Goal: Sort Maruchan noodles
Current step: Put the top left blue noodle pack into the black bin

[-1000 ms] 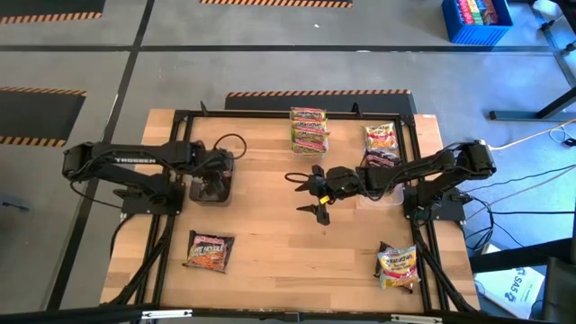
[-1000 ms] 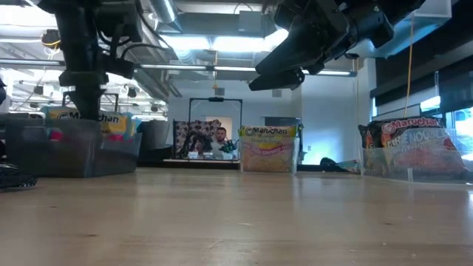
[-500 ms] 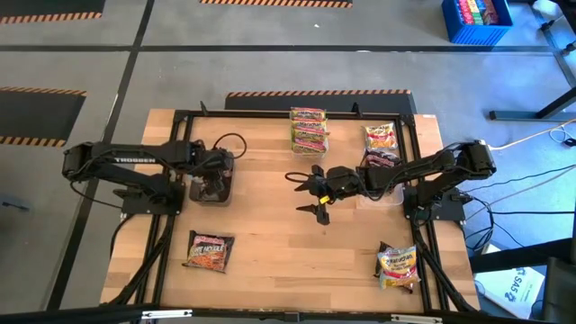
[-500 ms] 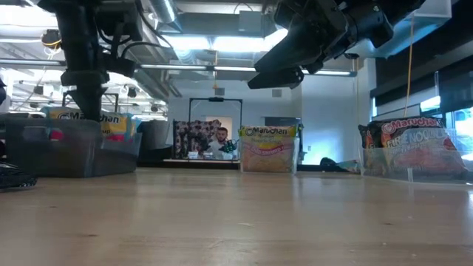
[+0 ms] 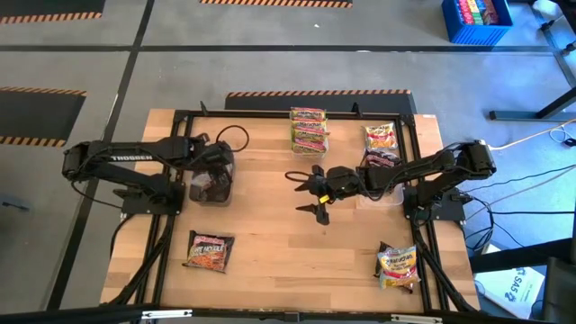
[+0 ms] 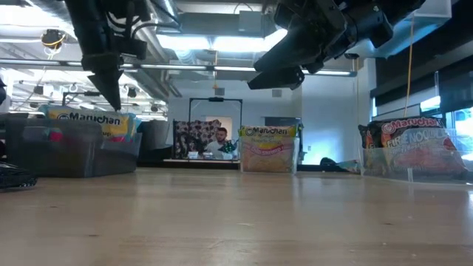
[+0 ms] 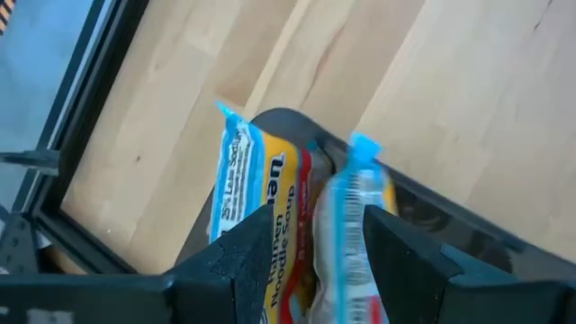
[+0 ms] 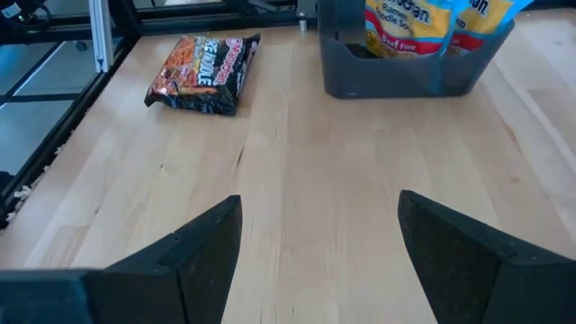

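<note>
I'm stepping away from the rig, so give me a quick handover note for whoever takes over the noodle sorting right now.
Left gripper: above the dark tub, which holds upright yellow packets.
Right gripper: open, empty, over mid-table.
Done: yellow-green stack at the far edge; orange-red packet and dark packets by the right arm.
Left: a loose dark packet near the left front corner and a loose yellow packet near the right front corner.
</note>
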Robot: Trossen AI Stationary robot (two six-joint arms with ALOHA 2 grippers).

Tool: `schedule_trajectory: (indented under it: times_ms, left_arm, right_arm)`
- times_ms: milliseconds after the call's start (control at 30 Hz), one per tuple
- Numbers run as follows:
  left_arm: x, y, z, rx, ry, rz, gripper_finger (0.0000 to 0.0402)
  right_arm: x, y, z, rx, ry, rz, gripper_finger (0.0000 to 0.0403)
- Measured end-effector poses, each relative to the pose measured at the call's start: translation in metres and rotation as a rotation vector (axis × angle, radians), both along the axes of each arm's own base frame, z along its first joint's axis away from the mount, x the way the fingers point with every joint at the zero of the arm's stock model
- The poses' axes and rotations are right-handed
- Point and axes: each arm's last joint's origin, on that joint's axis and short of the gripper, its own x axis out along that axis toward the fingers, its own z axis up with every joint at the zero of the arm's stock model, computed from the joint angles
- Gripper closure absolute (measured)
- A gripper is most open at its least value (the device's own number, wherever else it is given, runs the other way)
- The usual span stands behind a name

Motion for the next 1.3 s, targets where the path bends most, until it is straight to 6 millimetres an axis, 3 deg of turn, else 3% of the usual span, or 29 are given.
schedule_trajectory:
  times_ms: [533, 833, 1000, 1300]
  left_arm:
    - [0.004, -0.013, 0.0, -0.057, -0.033, -0.055, 0.0234]
    - [0.008, -0.031, 0.009, -0.38, -0.109, -0.072, 0.0234]
    - [0.001, -0.038, -0.012, -0.457, -0.034, -0.044, 0.0234]
    - [-0.012, -0.016, -0.019, -0.136, 0.061, 0.156, 0.0234]
  right_arm:
    - [-0.001, 0.0, -0.002, 0.0, 0.023, -0.003, 0.0126]
    - [-0.001, -0.001, -0.002, -0.018, 0.023, -0.021, 0.0126]
    - [-0.001, -0.001, -0.002, -0.019, 0.025, -0.021, 0.0126]
    - [-0.001, -0.001, -0.003, -0.022, 0.028, -0.019, 0.0126]
